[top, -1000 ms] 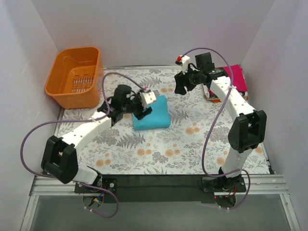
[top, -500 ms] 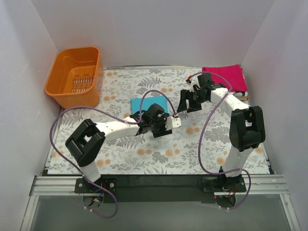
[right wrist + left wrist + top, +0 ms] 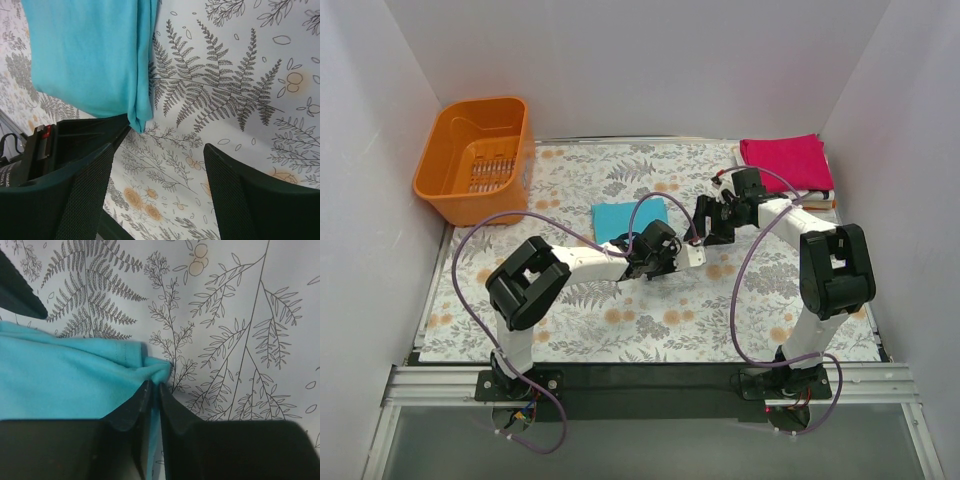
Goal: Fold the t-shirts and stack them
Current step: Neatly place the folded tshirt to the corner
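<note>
The teal t-shirt [image 3: 625,216] lies folded flat in the middle of the table. My left gripper [image 3: 663,241] is at its near right corner and is shut on that corner [image 3: 156,374]; the cloth bunches between the jaws. The teal shirt fills the left of the left wrist view [image 3: 60,385] and the top left of the right wrist view [image 3: 90,55]. My right gripper [image 3: 704,228] is open and empty just right of the same corner, above bare table [image 3: 160,170]. The magenta t-shirt [image 3: 785,160] lies folded at the back right on top of paler folded cloth [image 3: 817,198].
The orange plastic basket [image 3: 480,155] stands at the back left. White walls close in the table on three sides. The floral tablecloth [image 3: 650,320] shows bare in front of the arms.
My left arm has come down to the shirt's near right corner and shut on it. My right gripper has come down from the back towards that corner. The shirt now lies flatter.
</note>
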You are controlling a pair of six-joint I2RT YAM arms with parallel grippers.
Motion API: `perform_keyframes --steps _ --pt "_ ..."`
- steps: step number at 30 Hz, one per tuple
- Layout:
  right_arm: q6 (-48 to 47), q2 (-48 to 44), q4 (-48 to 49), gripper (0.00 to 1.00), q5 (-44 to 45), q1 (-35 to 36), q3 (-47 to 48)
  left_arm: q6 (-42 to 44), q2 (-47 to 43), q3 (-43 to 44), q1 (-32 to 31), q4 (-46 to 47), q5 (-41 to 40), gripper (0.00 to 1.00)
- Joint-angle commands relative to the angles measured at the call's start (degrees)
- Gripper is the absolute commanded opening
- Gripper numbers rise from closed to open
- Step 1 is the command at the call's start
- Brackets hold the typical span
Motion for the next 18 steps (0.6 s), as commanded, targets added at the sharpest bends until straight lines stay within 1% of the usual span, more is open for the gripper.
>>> perform_keyframes --steps 1,2,3,4,6,9,11,14,18 --pt "3.7 -0.1 5.8 0.68 -2.7 -0.3 -1.9 -1.2 -1.8 1.4 0.2 1.5 0.0 0.08" --pt "5.5 0.1 7.5 0.69 -3.1 -0.3 -2.5 -2.5 -2.4 1.4 0.6 1.6 2.9 0.03" --pt "6.4 0.5 8.4 0.69 -4.0 -0.3 -3.0 -3.6 -3.6 1.4 1.1 1.6 4.3 0.00" --pt "7.4 1.2 9.6 0.69 -4.8 -0.2 -3.9 -5.9 -4.2 1.4 1.5 1.6 5.4 0.00" --pt "9.7 1.9 12.7 0.69 -6.2 -0.3 -4.6 -7.1 -5.8 1.6 2.4 1.4 9.0 0.00" --pt "13.0 3.4 17.0 0.70 -7.6 -0.2 -5.3 -9.1 -7.6 2.0 3.3 1.3 12.2 0.00" --pt "14.4 4.7 19.7 0.70 -8.1 -0.2 -5.4 -10.6 -8.0 2.6 3.9 1.3 12.9 0.00" --pt "16.4 6.0 20.2 0.70 -8.4 0.1 -5.4 -12.5 -8.1 3.7 5.1 1.3 14.4 0.00" --pt "19.0 6.8 23.9 0.72 -9.6 0.8 -6.9 -12.8 -8.0 4.2 5.7 1.0 15.1 0.00"
